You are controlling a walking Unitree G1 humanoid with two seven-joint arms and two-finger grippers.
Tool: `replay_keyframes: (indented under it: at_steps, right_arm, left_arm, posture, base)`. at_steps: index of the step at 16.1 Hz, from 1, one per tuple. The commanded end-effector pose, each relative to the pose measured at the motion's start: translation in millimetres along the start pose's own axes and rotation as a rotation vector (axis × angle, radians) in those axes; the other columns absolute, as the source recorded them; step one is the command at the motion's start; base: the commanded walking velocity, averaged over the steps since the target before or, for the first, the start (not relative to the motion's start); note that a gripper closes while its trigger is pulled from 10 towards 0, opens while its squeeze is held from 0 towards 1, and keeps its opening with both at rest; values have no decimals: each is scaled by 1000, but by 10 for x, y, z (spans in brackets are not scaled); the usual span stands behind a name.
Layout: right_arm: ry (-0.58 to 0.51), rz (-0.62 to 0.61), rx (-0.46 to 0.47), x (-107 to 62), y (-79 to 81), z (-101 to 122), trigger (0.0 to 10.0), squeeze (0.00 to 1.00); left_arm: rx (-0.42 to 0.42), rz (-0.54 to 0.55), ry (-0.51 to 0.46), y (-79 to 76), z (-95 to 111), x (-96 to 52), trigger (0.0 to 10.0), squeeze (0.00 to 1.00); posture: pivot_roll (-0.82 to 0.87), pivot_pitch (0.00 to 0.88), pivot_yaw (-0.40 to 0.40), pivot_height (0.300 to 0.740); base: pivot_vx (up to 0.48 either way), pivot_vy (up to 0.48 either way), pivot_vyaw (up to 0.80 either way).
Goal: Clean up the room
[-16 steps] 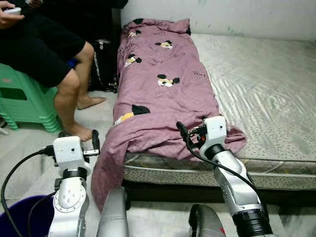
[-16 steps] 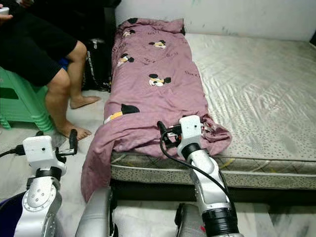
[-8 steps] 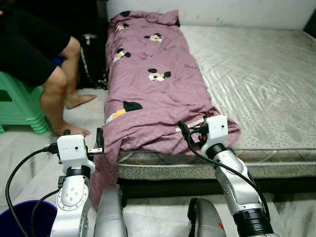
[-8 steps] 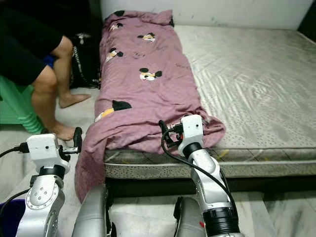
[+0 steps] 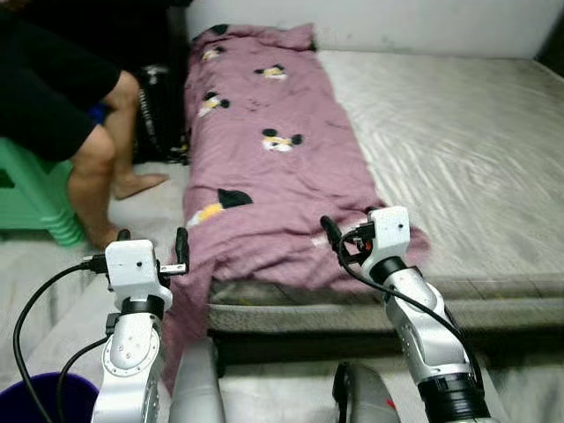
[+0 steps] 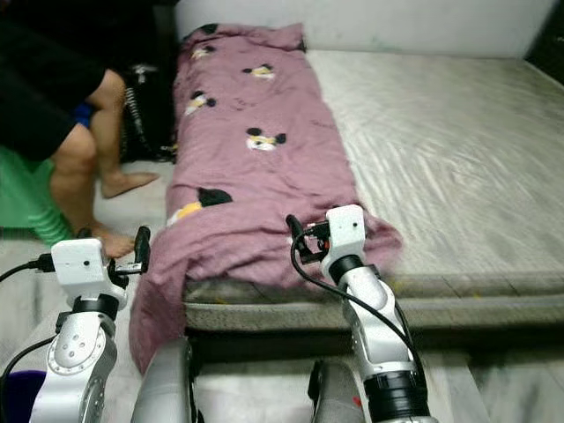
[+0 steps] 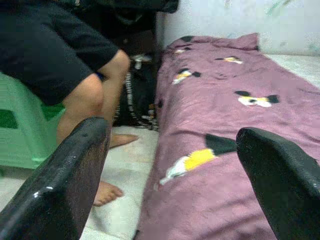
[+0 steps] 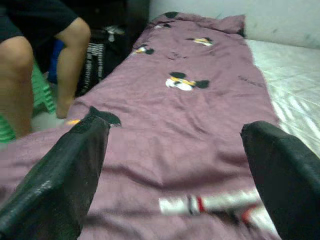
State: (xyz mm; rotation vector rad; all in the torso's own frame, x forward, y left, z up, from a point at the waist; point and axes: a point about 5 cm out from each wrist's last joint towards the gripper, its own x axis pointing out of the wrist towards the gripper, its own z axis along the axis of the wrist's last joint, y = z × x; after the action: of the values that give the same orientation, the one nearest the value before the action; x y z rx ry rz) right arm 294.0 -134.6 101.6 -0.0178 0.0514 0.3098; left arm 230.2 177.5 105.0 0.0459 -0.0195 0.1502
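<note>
The bed is being approached, so the step in hand is judged to be lining up on the purple blanket (image 5: 264, 167), which is lying in a long strip along the left side of the mattress (image 5: 458, 150), with its near corner spilling over the foot edge and hanging toward the floor (image 5: 53, 273). The right gripper (image 8: 172, 165) is being held just above the blanket's near end, fingers spread wide with nothing between them; in its wrist view a small white-and-red strip (possibly a label, too blurred to tell) is being shown on the cloth just below. The left gripper (image 7: 170, 165) is being held off the bed's left edge, beside the hanging corner, fingers also spread wide and empty. The next move is judged to call for both grippers being lowered onto the near hem and closed on cloth, the left one being brought in toward the draped corner. To the left, a seated person's legs (image 5: 92, 176) and a green stool (image 5: 31, 198) are taking up the floor near the left arm's swing, and a dark bag (image 5: 159, 110) is leaning against the bedside. A purple bin (image 5: 40, 397) is sitting by the left arm's base. The loose hanging cloth is being judged likely to slip or bunch if only one layer is pinched.
</note>
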Motion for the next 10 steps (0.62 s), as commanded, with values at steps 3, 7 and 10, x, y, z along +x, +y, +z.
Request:
replay_keyframes:
  at_steps: [3,7,10]
  right_arm:
    - [-4,-14,-5,6,-37,15,10000,0]
    - [21,-18,-36,33,-97,-14,10000,0]
    - [84,-28,-65,40,-184,-105,10000,0]
  left_arm:
    - [-4,-14,-21,-22,42,20,10000,0]
    - [-6,-9,-12,-29,31,16,10000,0]
    - [-13,-10,-8,-28,24,12,10000,0]
  posture:
    - [2,0,-36,572]
    - [6,0,-37,572]
    - [8,0,-37,572]
  base:
    - [310,0,0]
    - [68,0,0]
    - [0,0,0]
